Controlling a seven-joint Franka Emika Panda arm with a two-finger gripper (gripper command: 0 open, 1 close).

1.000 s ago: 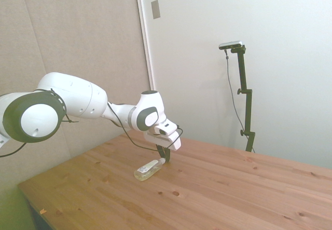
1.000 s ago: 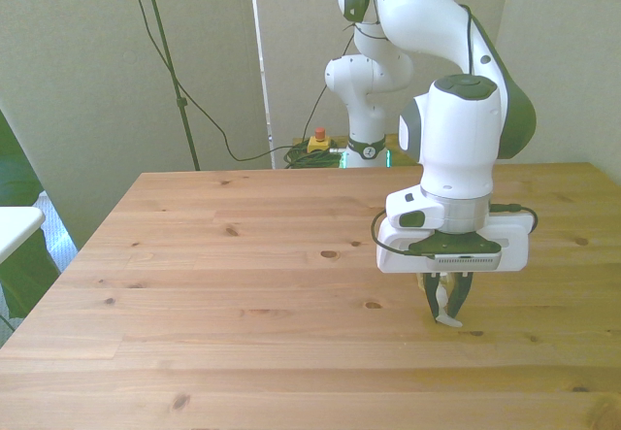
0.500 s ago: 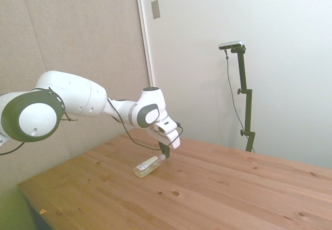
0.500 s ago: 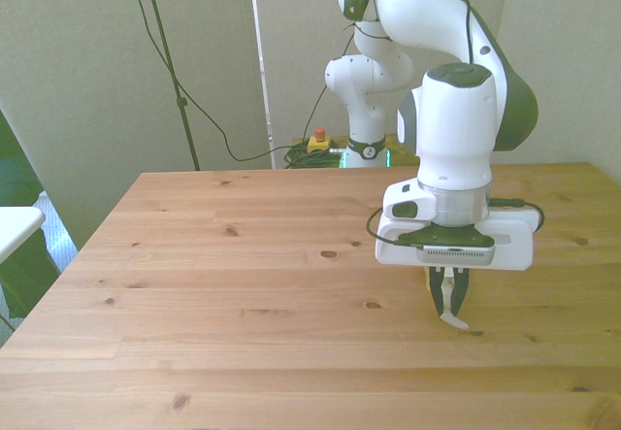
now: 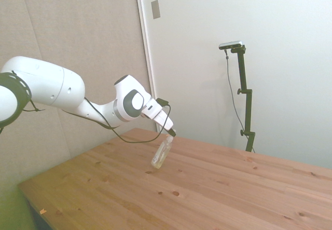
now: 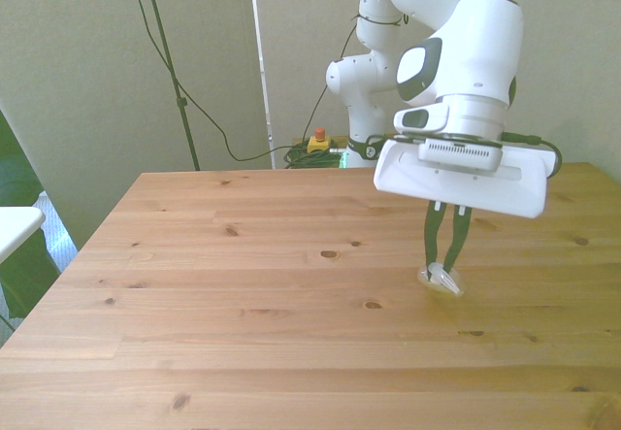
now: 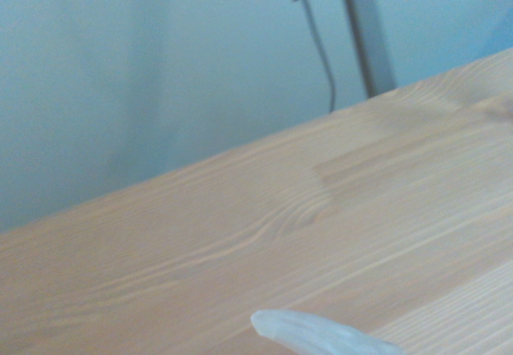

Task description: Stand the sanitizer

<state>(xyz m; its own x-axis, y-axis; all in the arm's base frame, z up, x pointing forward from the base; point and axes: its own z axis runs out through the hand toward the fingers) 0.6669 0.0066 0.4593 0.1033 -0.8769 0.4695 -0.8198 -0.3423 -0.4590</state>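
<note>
gripper point(image 5: 171, 134): pinched on the pump end of the sanitizer point(image 5: 161, 153) | sanitizer: held steeply tilted, nearly upright, base at or just above the table point(image 5: 233, 188) | arm point(image 5: 78, 97): extended from the side view's left

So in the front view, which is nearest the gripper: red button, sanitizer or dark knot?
1. sanitizer, held in the gripper.
2. dark knot, toward the front view's left on the table.
3. red button, beyond the table's far edge.
</note>
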